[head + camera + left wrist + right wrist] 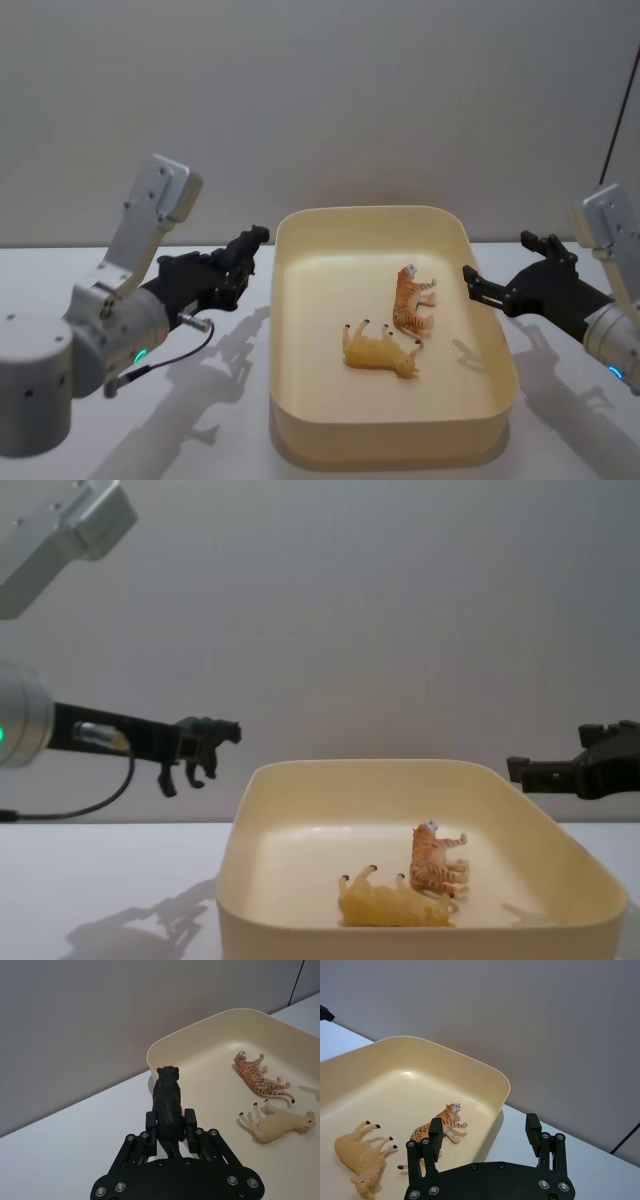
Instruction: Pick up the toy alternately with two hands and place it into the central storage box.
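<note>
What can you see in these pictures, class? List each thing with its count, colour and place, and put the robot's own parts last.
Storage box: one, cream-yellow, centre of the white table.
Tiger toy: one, orange striped, lying on its side inside the box.
Pale animal toy: one, yellowish, lying on its side inside the box, beside the tiger.
Black animal toy: one, black, held in the air just left of the box's rim.
Left gripper: one, black, shut on the black toy.
Right gripper: one, black, open, empty, by the box's right side.

Left end effector (171,1127) clamped; right end effector (484,1133) spread wide.
</note>
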